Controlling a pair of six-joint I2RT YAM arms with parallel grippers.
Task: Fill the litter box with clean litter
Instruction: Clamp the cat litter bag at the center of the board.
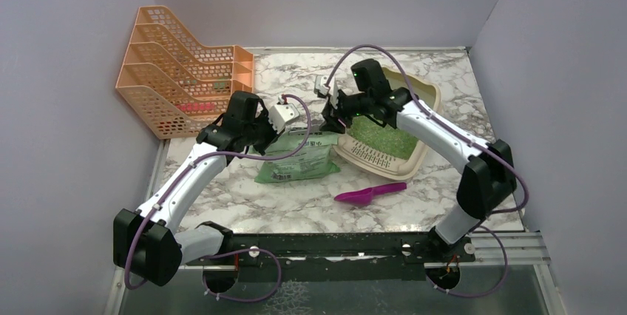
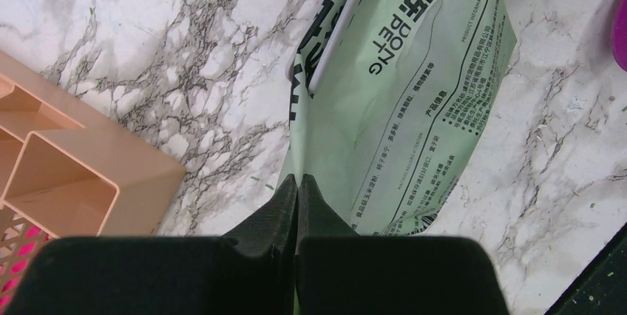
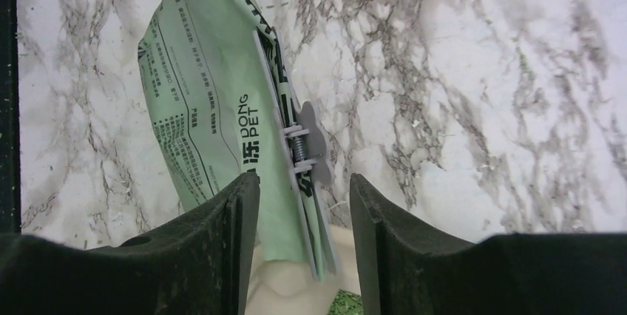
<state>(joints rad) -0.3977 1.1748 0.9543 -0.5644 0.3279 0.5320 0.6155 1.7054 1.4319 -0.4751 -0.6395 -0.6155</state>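
Note:
The beige litter box (image 1: 420,154) lies right of centre, with green litter (image 1: 381,136) spread inside it. The soft green bag of clean litter (image 1: 299,158) rests on the marble to its left, its top leaning onto the box's rim. My left gripper (image 1: 281,134) is shut on the bag's thin side edge (image 2: 297,180). My right gripper (image 3: 303,189) is open and straddles the bag's (image 3: 200,108) folded top without touching it. That top is held flat by a grey spring clip (image 3: 307,141). Below the right fingers I see the box rim (image 3: 296,285).
An orange mesh file rack (image 1: 177,63) stands at the back left, and its corner (image 2: 66,174) is close to the left gripper. A magenta scoop (image 1: 370,193) lies on the marble in front of the litter box. Grey walls close in both sides and the back.

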